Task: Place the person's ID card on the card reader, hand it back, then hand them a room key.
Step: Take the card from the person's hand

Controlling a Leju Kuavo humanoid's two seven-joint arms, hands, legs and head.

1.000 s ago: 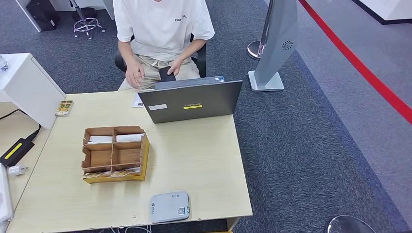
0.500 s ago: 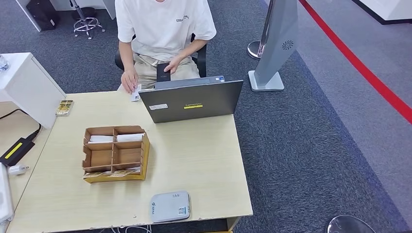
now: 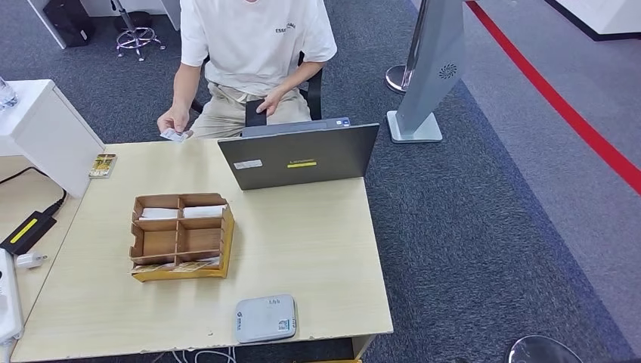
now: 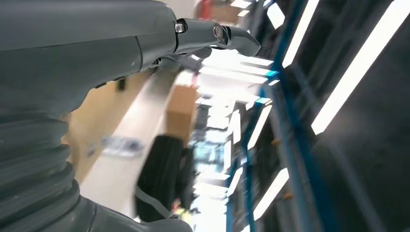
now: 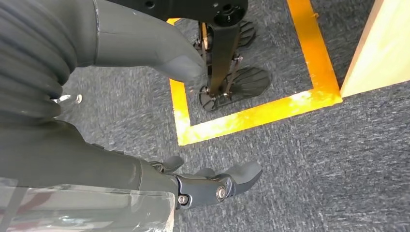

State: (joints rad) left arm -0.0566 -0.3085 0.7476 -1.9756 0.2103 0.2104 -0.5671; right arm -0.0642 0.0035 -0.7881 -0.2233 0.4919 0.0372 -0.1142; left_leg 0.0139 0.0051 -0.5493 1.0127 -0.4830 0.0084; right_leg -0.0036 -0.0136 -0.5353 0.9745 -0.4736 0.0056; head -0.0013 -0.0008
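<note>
ID card [image 3: 174, 135]: small, pale, flat, held out over the far left edge of the table [image 3: 317, 249] in the person's hand [image 3: 171, 123]; print on its face too small to make out; the person [image 3: 253, 45] sits behind an open grey laptop [image 3: 298, 156], the other hand on a dark object in the lap; card reader [image 3: 264, 318], a pale grey rounded box, lies at the near edge of the table, well apart from the card; between them a brown cardboard organizer [image 3: 180, 237] with compartments, white cards [image 3: 181, 213] lying in the two far ones, patterned cards along its near edge; a small patterned card [image 3: 102, 165] lies alone at the left edge beside a white cabinet [image 3: 45, 132]; left hand [image 4: 215, 38] seen from the wrist camera, raised, dark fingers extended, nothing in them, blurred shelving and lights beyond; right hand [image 5: 208, 186] hangs low over grey carpet [image 5: 300, 169] near yellow floor tape [image 5: 251, 113], fingers loosely apart and lightly curved, holding nothing; a corner of the table's side shows close by.
</note>
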